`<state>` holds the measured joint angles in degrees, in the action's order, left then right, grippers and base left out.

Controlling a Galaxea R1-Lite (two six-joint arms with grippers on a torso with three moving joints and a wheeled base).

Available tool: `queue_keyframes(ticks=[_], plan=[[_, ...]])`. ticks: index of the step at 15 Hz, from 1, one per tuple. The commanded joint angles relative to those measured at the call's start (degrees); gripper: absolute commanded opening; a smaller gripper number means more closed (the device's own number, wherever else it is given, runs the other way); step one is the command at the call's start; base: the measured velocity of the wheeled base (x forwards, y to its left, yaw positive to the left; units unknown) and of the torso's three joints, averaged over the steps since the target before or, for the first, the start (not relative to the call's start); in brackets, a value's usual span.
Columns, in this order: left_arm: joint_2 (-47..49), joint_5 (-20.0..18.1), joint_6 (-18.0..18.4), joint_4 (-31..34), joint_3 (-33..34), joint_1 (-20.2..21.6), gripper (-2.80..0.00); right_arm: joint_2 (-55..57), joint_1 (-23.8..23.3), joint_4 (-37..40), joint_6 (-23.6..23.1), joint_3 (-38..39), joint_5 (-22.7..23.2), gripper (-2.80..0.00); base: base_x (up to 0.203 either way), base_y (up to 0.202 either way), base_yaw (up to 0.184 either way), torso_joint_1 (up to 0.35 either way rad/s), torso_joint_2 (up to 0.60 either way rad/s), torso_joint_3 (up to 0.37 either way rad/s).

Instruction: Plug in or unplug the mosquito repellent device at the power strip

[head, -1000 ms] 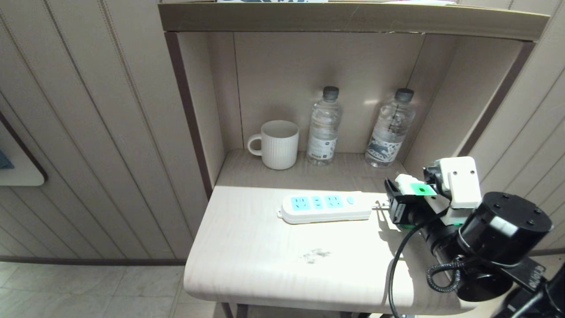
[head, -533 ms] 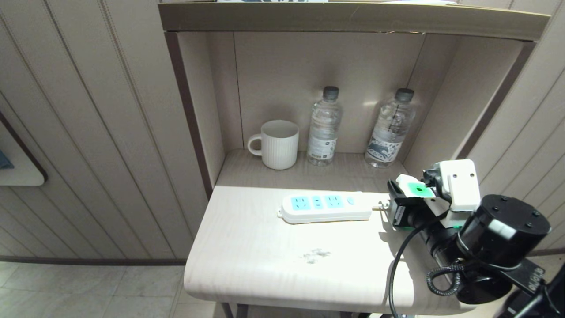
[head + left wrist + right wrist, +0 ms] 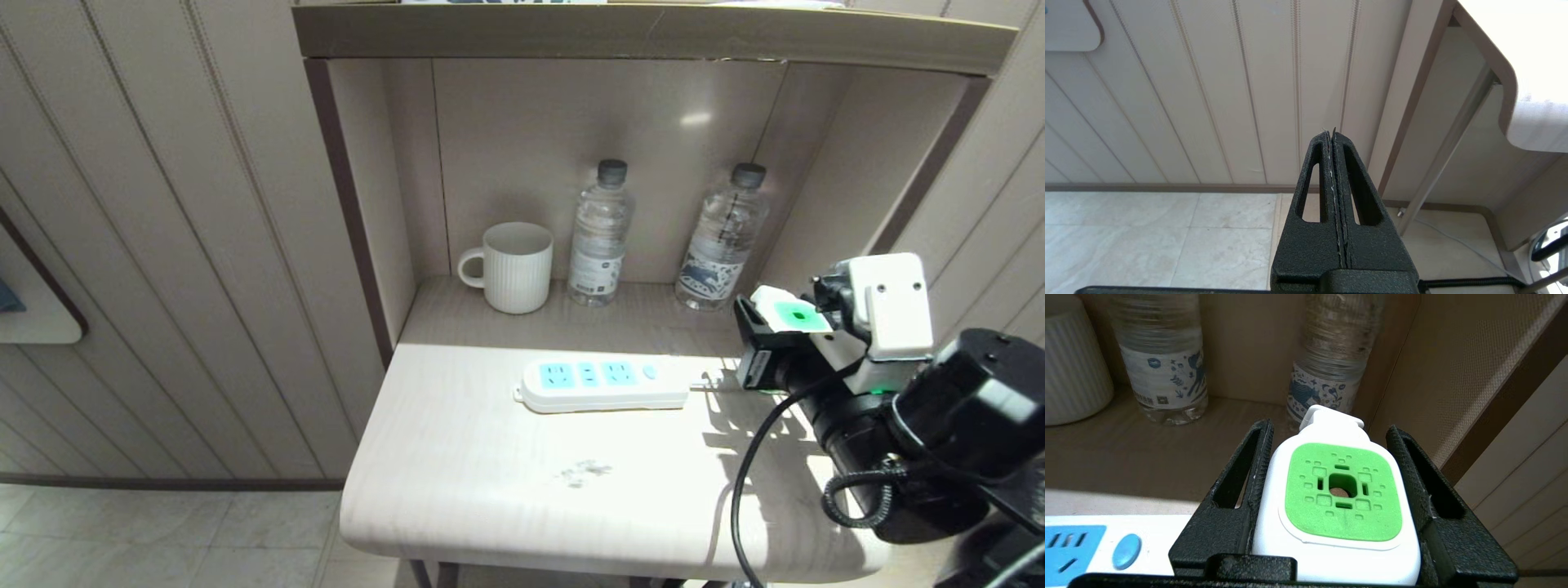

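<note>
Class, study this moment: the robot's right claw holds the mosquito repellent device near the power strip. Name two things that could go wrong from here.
1. The right claw holds the mosquito repellent device beyond the button end of the power strip, not over a socket; a poorly aligned approach could miss the slots.
2. The strip lies loose on the table, so pressing might shove it.
3. A wide swing could topple the nearby water bottle.
</note>
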<state>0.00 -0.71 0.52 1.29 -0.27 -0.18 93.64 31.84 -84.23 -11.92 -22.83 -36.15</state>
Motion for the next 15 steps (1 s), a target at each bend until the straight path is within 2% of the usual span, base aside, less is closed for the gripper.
queue_keyframes(ticks=[1,3,5,8,12,15], plan=[[0.1,0.0,0.0,0.0,0.0,0.0,-2.80,-6.2,2.0,5.4,-0.5,-1.9,-0.4,-2.80,0.000,0.000,0.000,0.000,0.00,0.000],[0.1,0.0,0.0,0.0,0.0,0.0,-2.80,-13.2,3.4,18.1,-0.5,-5.9,-0.4,-2.80,0.000,0.000,0.000,0.000,0.00,0.000],[0.1,0.0,0.0,0.0,0.0,0.0,-2.80,-19.3,6.7,39.1,-0.1,-12.1,-0.4,-2.80,0.000,0.000,0.000,0.000,0.00,0.000],[0.1,0.0,0.0,0.0,0.0,0.0,-2.80,-23.8,9.4,68.3,4.2,-25.3,0.6,-2.80,0.000,0.000,0.000,0.000,0.00,0.000],[0.1,0.0,0.0,-0.1,0.0,0.0,-2.80,-21.9,9.8,92.0,10.4,-42.2,5.8,-2.80,0.000,0.000,0.000,0.000,0.00,0.000],[0.1,0.0,0.0,0.0,0.0,0.0,-2.80,-16.1,9.5,103.7,12.6,-53.4,9.8,-2.80,0.000,0.000,0.000,0.000,0.00,0.000]])
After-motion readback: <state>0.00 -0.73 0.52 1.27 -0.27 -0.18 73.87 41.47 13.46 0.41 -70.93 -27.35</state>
